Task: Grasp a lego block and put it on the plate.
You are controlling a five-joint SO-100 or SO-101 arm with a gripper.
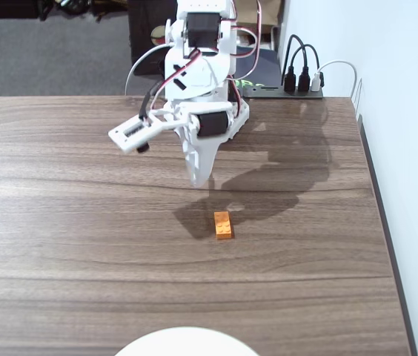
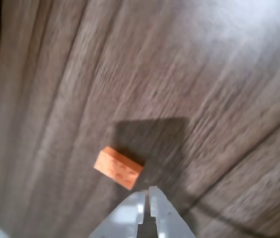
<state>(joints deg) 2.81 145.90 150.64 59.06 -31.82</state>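
Note:
The orange lego block (image 1: 223,225) lies flat on the wooden table, studs up, a little right of centre in the fixed view. In the wrist view the lego block (image 2: 118,167) sits just up and left of my fingertips. My white gripper (image 1: 198,180) hangs above the table, behind the block and apart from it. Its jaws are shut with nothing between them, as the wrist view shows at the gripper (image 2: 147,191). Only the top rim of the white plate (image 1: 187,343) shows at the bottom edge of the fixed view.
A black power strip (image 1: 283,90) with plugged cables sits at the table's back edge beside the arm's base. A white wall (image 1: 409,148) runs along the table's right side.

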